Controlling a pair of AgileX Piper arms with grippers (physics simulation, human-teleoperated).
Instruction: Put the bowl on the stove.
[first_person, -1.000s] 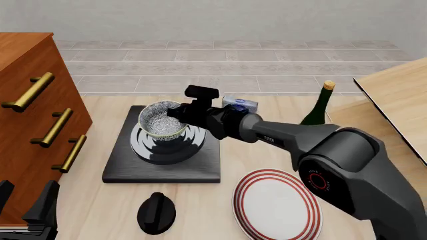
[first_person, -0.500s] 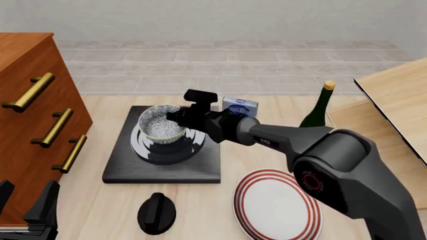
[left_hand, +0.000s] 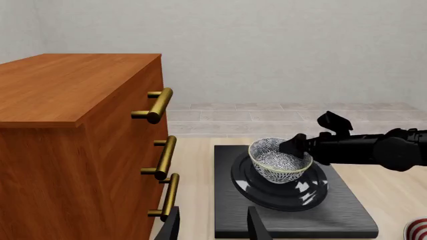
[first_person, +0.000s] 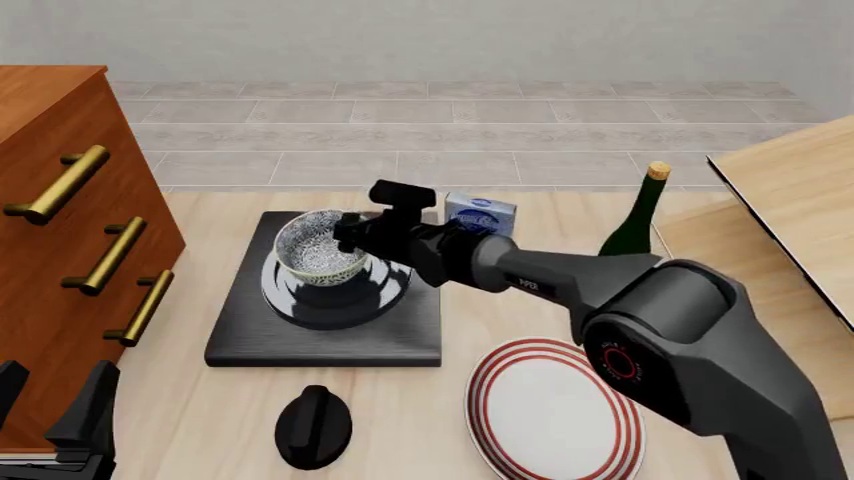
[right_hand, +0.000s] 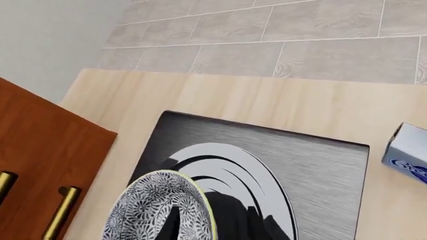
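One bowl (first_person: 320, 248) sits over the burner rings of the stove (first_person: 240, 335), its rim between the right gripper's open fingers. Left gripper (left_hand: 212, 227) hangs near the dresser (first_person: 60, 240), jaws apart and holding nothing.

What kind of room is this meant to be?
Most likely a mock kitchen, computer-rendered rather than real. A black stove sits on a wooden table, the right hand has released a patterned bowl on its burner, and a red-rimmed plate, a bottle and a drawer cabinet stand nearby.
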